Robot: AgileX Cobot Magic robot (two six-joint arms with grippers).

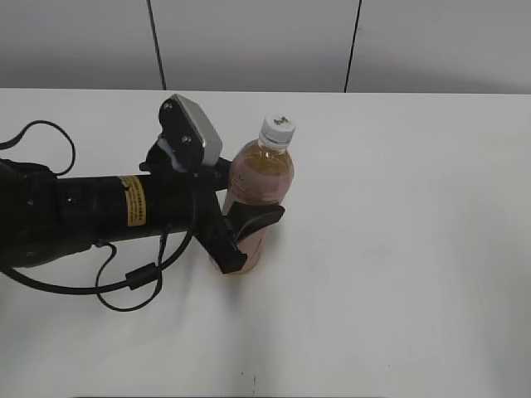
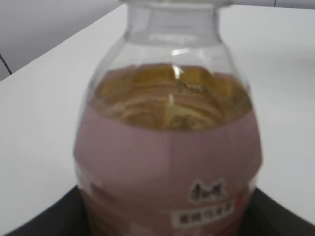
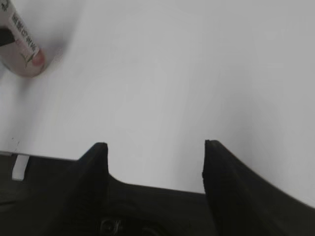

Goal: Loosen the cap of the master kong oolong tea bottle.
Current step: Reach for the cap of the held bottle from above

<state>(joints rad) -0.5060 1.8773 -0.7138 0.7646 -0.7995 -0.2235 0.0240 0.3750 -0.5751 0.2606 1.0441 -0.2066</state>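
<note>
White desk carries one upright bottle, and the left claw is clamped around its lower body, the dark fingers wrapping the pink label from both sides. The steadying grip looks done. The twisting does not: the cap sits well above that claw, bare, with nothing touching it, and it appears seated square on the neck. Whether it has turned at all cannot be told.

The right claw hangs over bare desk with its jaws spread wide and nothing between them. From it, the bottle's base lies far ahead and off to the left, well apart. My judgement is that this claw has to come over, settle on the cap and turn it while the left one holds firm.

Close in front of the left claw, the bottle shows clear plastic shoulders, amber tea up to just above the label's top edge, and a dull pink wrap with small printed characters. The cap is white, ribbed, with a small dark mark on top.
</note>
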